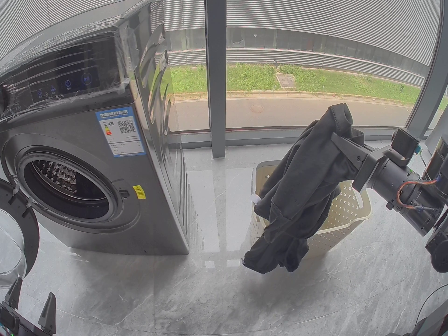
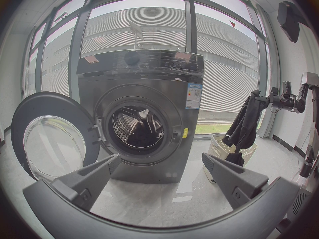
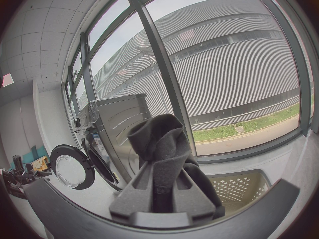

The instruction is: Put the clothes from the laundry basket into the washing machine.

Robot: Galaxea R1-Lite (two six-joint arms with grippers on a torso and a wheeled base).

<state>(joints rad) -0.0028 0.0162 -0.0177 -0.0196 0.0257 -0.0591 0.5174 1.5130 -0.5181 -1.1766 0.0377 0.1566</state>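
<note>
While above laundry basket (image 1: 351, 208), right end effector (image 1: 339, 142) around garment (image 1: 298, 197).

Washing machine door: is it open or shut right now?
Open. The round door is swung wide to one side of the washing machine, and the metal drum shows through the uncovered opening.

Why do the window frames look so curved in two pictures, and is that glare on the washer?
Wrist views: fisheye lenses bow the window frames, with dark corners. Head view: straighter lines; daylight glares off the washing machine side and glossy floor.
</note>
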